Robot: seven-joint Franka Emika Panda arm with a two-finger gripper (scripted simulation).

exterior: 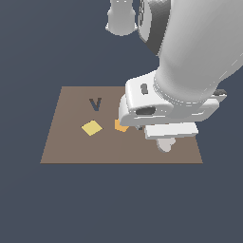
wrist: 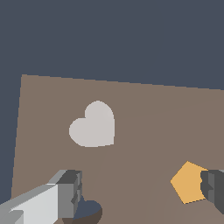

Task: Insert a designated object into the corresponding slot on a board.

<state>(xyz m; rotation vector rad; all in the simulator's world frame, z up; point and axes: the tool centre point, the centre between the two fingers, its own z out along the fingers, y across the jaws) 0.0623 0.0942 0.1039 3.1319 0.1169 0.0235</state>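
Task barely begun: grey heart (wrist: pixel 93 125) lies loose on board (wrist: pixel 144 113) ahead of the released, empty pincer (wrist: pixel 142 192), w/ heart slot (wrist: pixel 87 210) by one finger, unfilled.

Boards: one flat brown rectangular board (exterior: pixel 66 147).
Heart-shaped pieces: one, pale grey-beige (wrist: pixel 93 126), lying flat on the board.
Pentagon pieces: one, orange (wrist: pixel 187 182), partly behind a fingertip in the wrist view.
Diamond pieces: one, yellow (exterior: pixel 92 127).
Loose coloured pieces in total: three.
Heart-shaped cutouts: one, dark (wrist: pixel 87 210), only partly visible at the wrist view's edge.
V-shaped cutouts: one, dark (exterior: pixel 96 104).
Cutouts in total: two.
Robot arms: one.
Grippers: one (wrist: pixel 142 192).
Gripper fingers (wrist: pixel 70 192): two, both visible in the wrist view, set apart.
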